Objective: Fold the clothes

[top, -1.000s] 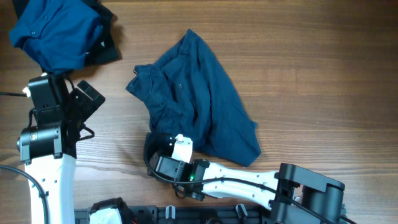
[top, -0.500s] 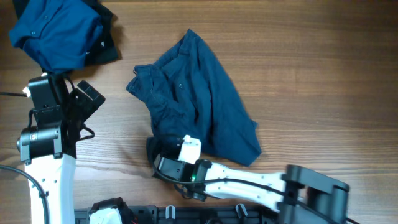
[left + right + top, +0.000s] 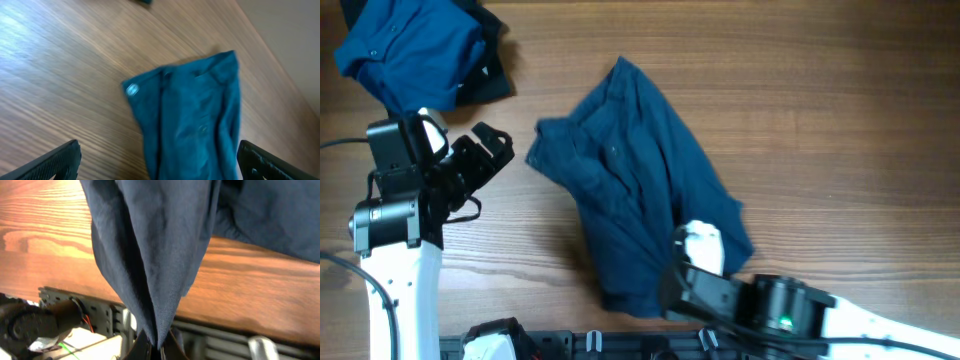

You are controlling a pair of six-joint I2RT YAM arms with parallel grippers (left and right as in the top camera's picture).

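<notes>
The dark navy shorts (image 3: pixel 640 190) lie crumpled in the middle of the wooden table. My right gripper (image 3: pixel 159 351) is shut on a pinched fold at their near edge, and the cloth (image 3: pixel 160 245) hangs down from the closed jaws. Seen from overhead, that gripper (image 3: pixel 672 290) sits at the shorts' front edge, partly over the cloth. My left gripper (image 3: pixel 492 152) stands open to the left of the shorts and holds nothing. In its own view the wide fingers (image 3: pixel 60 160) frame the waistband end of the shorts (image 3: pixel 195 115). A brighter blue shirt (image 3: pixel 410 50) is heaped at the far left corner.
A darker garment (image 3: pixel 498 78) pokes out from under the blue shirt. A black equipment rail (image 3: pixel 620 345) runs along the table's near edge, just under the right gripper. The table's far edge (image 3: pixel 280 55) shows in the left wrist view.
My right gripper closed on the shorts' near edge and carried it to the right, lifting and stretching the cloth. The left gripper turned toward the shorts, still open.
</notes>
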